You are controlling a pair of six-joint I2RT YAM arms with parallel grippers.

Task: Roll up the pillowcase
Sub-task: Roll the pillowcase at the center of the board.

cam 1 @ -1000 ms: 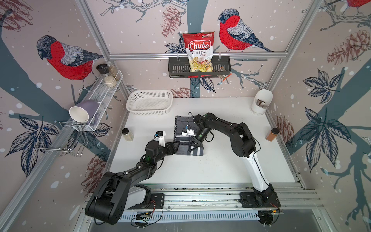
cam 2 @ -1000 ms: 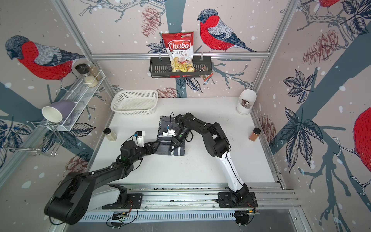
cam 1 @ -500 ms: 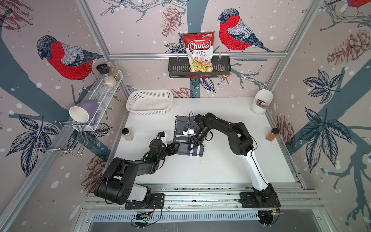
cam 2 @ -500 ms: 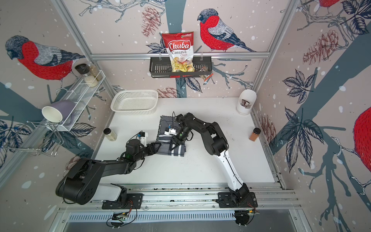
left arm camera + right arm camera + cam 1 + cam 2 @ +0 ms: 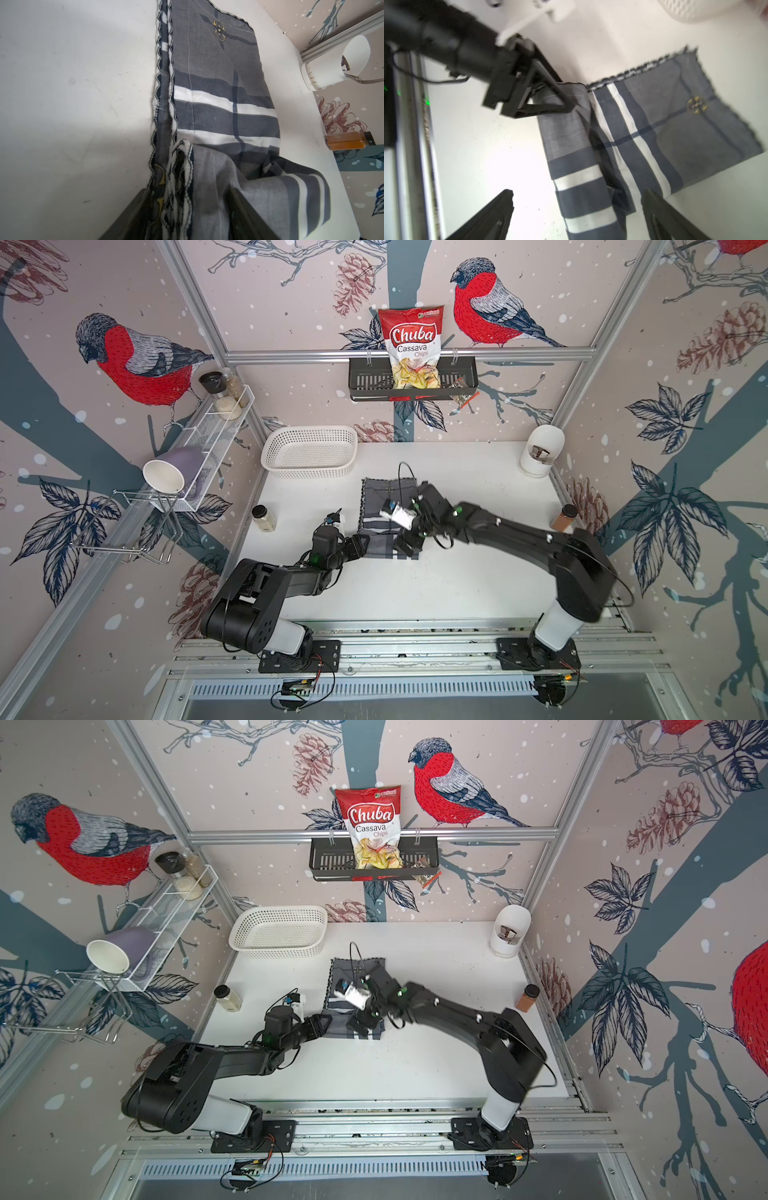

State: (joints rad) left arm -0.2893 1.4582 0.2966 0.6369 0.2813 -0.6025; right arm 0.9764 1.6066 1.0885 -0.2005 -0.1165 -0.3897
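Pale wallpaper walls [image 5: 291, 294] with red bullfinches [image 5: 137, 360] and pinecones [image 5: 353, 285], aluminium frame rails [image 5: 291, 352], white tabletop [image 5: 457, 585], white wire shelf [image 5: 216, 431], black hanging basket [image 5: 365, 383]

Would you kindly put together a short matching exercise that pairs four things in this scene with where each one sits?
Things:
1. pillowcase
2. white basket
3. chips bag
4. purple mug

Places:
A. in the hanging black rack
B. on its side on the wire shelf
C. mid-table, near end turned over
D. on the table, at its far left

Pairs: 1-C, 2-D, 3-A, 4-B
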